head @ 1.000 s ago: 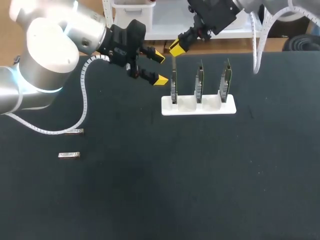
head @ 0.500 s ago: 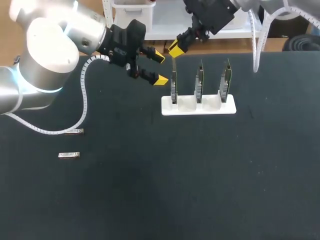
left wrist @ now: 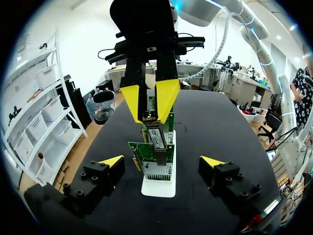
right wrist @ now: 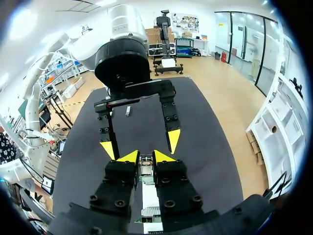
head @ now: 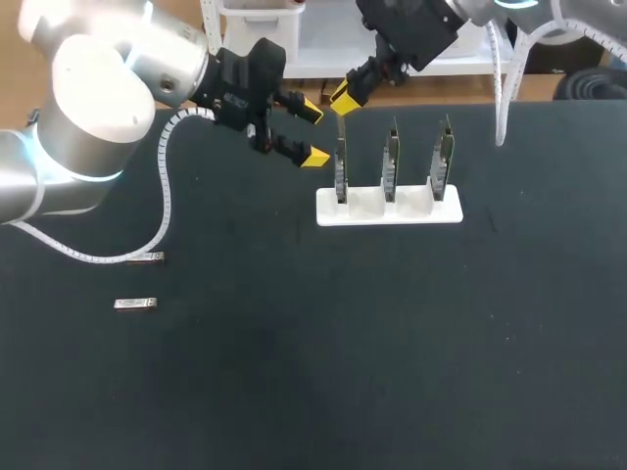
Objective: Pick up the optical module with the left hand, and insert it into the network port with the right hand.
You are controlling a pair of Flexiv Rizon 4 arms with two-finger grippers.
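Optical module (left wrist: 155,136): pinched in the right tool, above the leftmost card (head: 340,168); long axis about upright, lower end pointing down to the network port (left wrist: 159,157).
Right tool (head: 343,97): yellow tips pressed on the module from two sides.
Left tool (head: 313,132): fingers spread wide, holding nothing, just beside that card.
White holder (head: 389,208): carries three upright cards on the dark surface (head: 392,343).
Spare modules (head: 135,304): two, lying flat, well apart from the holder.

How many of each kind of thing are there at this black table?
Upright green circuit boards: 3
White plastic stand holding them: 1
Small silver metal modules lying flat: 2
Silver metal module gripped by the right hand: 1
Total: 7
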